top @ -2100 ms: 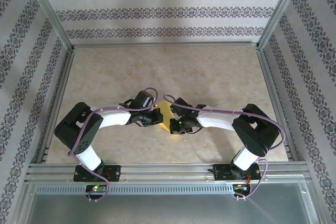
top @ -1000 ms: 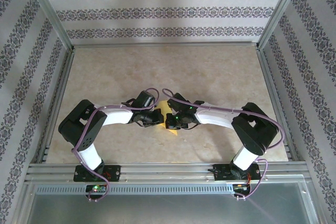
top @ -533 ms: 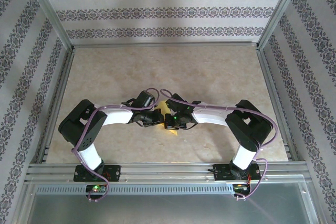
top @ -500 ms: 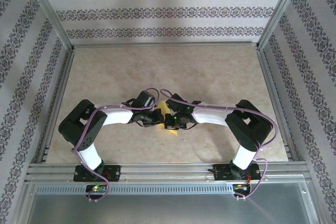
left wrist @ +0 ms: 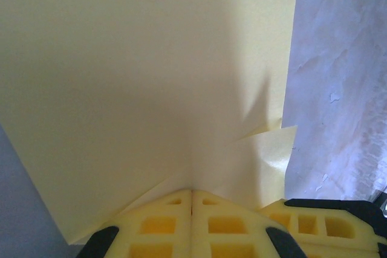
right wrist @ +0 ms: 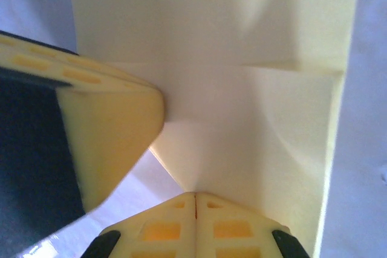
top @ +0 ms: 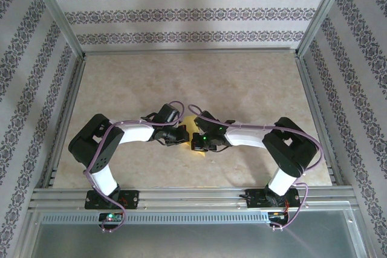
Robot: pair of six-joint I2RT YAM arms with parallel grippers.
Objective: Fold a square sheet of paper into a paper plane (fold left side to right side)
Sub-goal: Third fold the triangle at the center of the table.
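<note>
The square sheet of paper [left wrist: 145,77] is plain yellow and creased, and it takes up most of the left wrist view. My left gripper [left wrist: 192,191] is shut, its fingertips pinching the sheet where several creases meet. A folded part of the same sheet [right wrist: 242,125] narrows down into my right gripper [right wrist: 195,194], which is also shut on it. The left gripper's yellow finger [right wrist: 112,137] touches the paper from the left. From above, my left gripper [top: 183,135] and right gripper [top: 195,143] meet tip to tip, and a small patch of paper [top: 193,125] peeks out between them.
The beige marbled table [top: 242,83] stretches behind and to both sides of the arms. Metal frame rails [top: 181,194] run along the near edge, and patterned walls enclose the space. Bare tabletop [left wrist: 344,77] lies just right of the sheet.
The right gripper has moved left and closed in on the left gripper. The paper between them still shows as a small yellow patch. Both stay shut.
</note>
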